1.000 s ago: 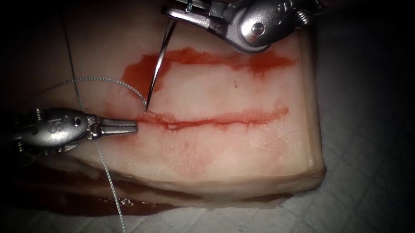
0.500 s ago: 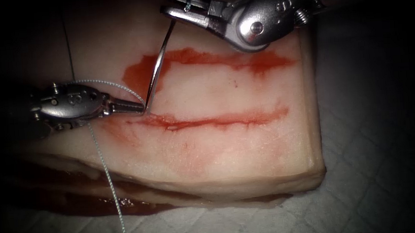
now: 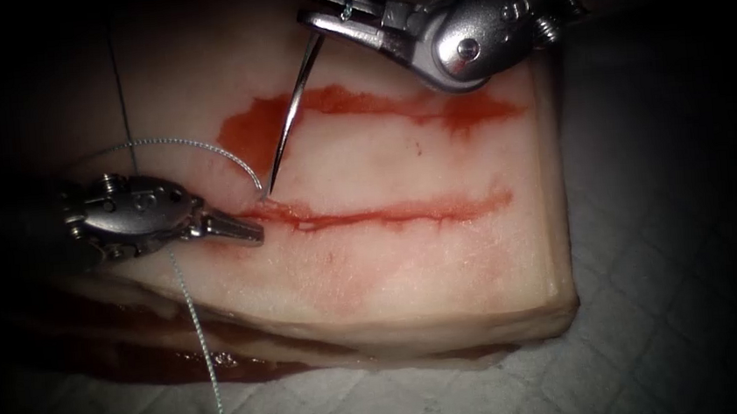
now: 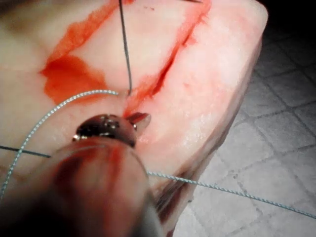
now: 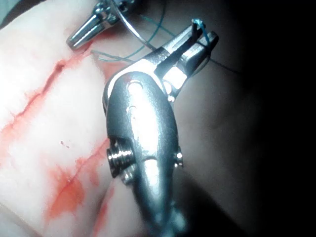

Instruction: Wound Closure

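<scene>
At the cut's left end, on the pale, moist tissue (image 3: pixel 442 254), the thin curved steel needle (image 3: pixel 291 121) stands with its point at the surface just above the cut (image 3: pixel 386 213); whether it has entered cannot be told. The right tool (image 3: pixel 327 13) has its jaws closed on the needle's rear end. Braided thread (image 3: pixel 179 143) arcs from the point's spot and trails down. The left tool (image 3: pixel 243 233) holds nothing, jaws closed; half a second ago its tip touched the needle, and it now lies lower, beside the cut. Red fluid (image 3: pixel 378 105) smears the tissue.
</scene>
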